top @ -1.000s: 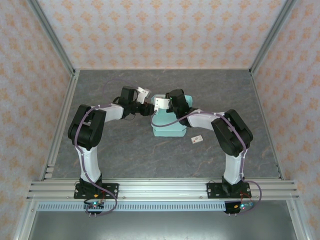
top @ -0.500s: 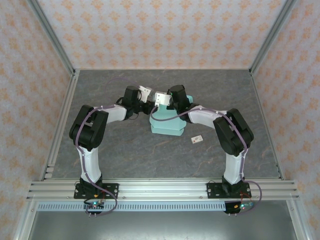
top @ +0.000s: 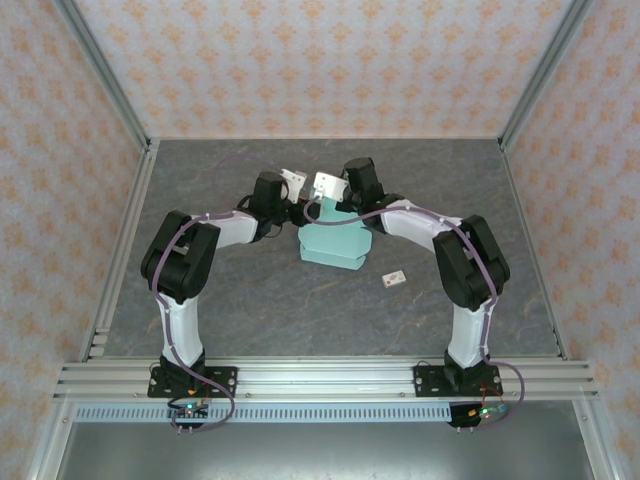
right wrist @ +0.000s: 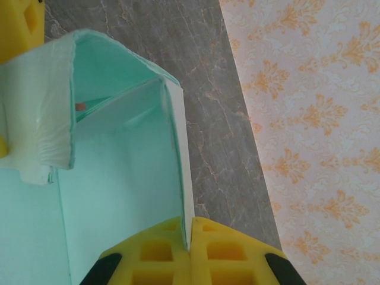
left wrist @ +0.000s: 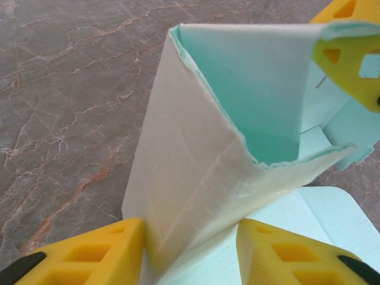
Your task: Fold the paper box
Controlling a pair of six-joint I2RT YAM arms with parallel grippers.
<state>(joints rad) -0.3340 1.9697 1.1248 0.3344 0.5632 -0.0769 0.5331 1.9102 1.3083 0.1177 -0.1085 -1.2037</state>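
1 paper box, right pincer on wall, left pincer seemingly astride flap

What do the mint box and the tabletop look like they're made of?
The paper box: thin matte card, mint one side, cream the other, with fuzzy cut edges and creases. The tabletop: grey-brown, stone-like veining, slight sheen; possibly printed laminate rather than real stone.

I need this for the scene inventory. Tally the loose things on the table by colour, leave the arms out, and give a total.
Mint green: 1, the paper box
White: 1, the small tag
Total: 2
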